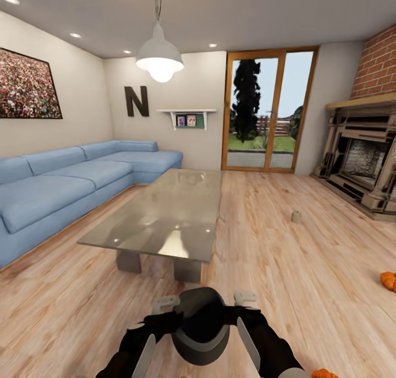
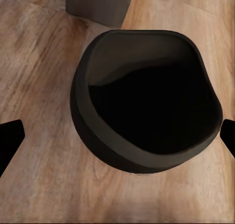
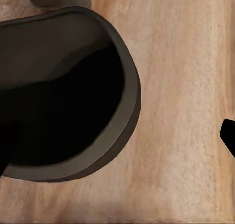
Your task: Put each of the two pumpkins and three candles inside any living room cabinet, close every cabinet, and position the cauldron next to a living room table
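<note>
A: Where does the cauldron [image 1: 201, 326] sit?

B: In the head view it stands on the wooden floor [image 1: 308, 268] directly in front of the robot, between its two dark arms, and near the legs of the glass-topped counter [image 1: 165, 218]; the left tool [image 1: 165, 302] and the right tool [image 1: 246, 297] flank it.

A: And the tools, are they spread or closed?

B: The left wrist view looks straight down into the cauldron [image 2: 147, 101]; a black fingertip [image 2: 10, 141] shows at either edge, set wide on both sides of the pot and touching nothing, so that tool is spread apart; the right wrist view has the cauldron [image 3: 63, 92] off to one side, and only one fingertip [image 3: 228, 136] is plainly seen over bare floor, so whether that tool is spread or closed cannot be told.

A: What does the head view add?

B: A candle [image 1: 296, 217] on the floor toward the fireplace [image 1: 363, 163]; one pumpkin [image 1: 389, 280] at the right edge and another pumpkin [image 1: 324, 373] at the bottom edge, both cut off; a blue sofa [image 1: 71, 180] beside the counter.

A: And the wrist views?

B: Each shows a grey counter leg [image 2: 100, 6] just beyond the pot.
</note>
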Robot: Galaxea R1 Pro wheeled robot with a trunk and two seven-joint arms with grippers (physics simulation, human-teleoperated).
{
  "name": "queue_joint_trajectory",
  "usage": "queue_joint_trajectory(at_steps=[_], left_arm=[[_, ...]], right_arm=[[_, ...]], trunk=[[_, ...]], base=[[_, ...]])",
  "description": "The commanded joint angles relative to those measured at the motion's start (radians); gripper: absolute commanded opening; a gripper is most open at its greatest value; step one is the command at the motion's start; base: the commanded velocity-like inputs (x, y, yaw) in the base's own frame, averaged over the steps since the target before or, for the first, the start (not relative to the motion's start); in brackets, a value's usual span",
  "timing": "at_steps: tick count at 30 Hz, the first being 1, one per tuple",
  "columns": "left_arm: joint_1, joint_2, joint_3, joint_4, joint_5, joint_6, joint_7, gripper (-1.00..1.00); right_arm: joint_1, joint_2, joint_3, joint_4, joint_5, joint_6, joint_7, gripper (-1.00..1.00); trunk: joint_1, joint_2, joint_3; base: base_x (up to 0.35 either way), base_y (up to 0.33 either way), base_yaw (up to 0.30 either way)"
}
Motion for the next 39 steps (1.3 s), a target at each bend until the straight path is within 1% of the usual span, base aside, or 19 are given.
queue_joint_trajectory(at_steps=[1, 5, 23, 34, 37, 39], left_arm=[[0.000, 0.000, 0.000, -0.001, 0.000, 0.002, 0.000, 1.00], [0.000, 0.000, 0.000, -0.003, 0.000, 0.004, 0.000, 1.00], [0.000, 0.000, 0.001, -0.006, 0.000, 0.006, 0.000, 1.00], [0.000, 0.000, 0.000, -0.006, 0.000, 0.006, 0.000, 1.00], [0.000, 0.000, 0.000, -0.006, 0.000, 0.006, 0.000, 1.00], [0.000, 0.000, 0.001, -0.006, 0.000, 0.006, 0.000, 1.00]], right_arm=[[0.000, 0.000, 0.000, 0.000, 0.000, 0.000, 0.000, 1.00], [0.000, 0.000, 0.000, -0.001, 0.000, 0.000, 0.000, 1.00], [0.000, 0.000, 0.001, -0.002, 0.000, -0.002, 0.001, 1.00], [0.000, 0.000, 0.001, -0.002, 0.000, 0.000, 0.001, 1.00], [0.000, 0.000, 0.000, -0.002, 0.000, 0.000, 0.001, 1.00], [0.000, 0.000, 0.000, -0.002, -0.010, 0.000, 0.001, 1.00]], trunk=[[0.000, 0.000, 0.004], [-0.002, 0.001, 0.019], [-0.071, 0.127, 0.075], [-0.113, 0.204, 0.107], [-0.125, 0.225, 0.116], [-0.133, 0.239, 0.122]], base=[[-0.316, 0.000, 0.000], [-0.321, 0.000, 0.000], [-0.324, 0.000, -0.005], [-0.321, 0.000, -0.230], [-0.166, 0.000, -0.278], [-0.053, 0.000, -0.279]])
